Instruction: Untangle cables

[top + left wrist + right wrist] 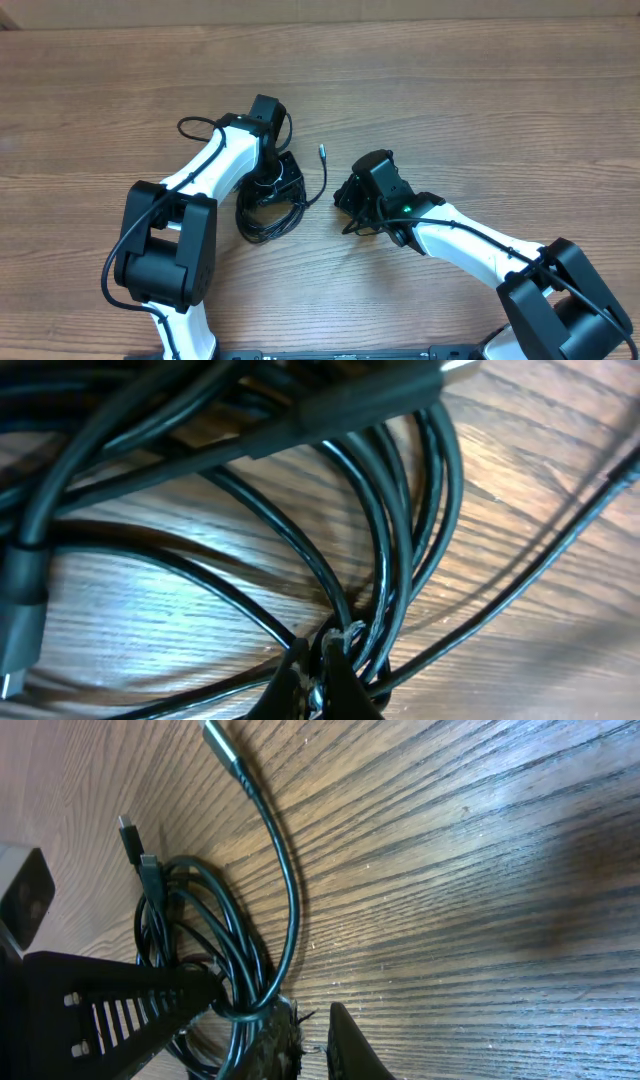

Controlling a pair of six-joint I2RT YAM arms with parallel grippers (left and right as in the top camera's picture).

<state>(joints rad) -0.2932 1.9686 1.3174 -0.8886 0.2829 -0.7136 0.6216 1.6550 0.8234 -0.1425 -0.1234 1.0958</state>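
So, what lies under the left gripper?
Coiled black cables lie under it on the table; the left gripper is closed at the coil's thin tie. From above, the arm covers the coil's upper part, so that is unseen.

White-shelled arms (215,165) with black joints, wrists and wiring.

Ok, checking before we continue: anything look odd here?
Only the thin black cables stand out: a tangled coil on the wooden table, the left end effector closed at its tie, one silver-tipped plug end straying loose.
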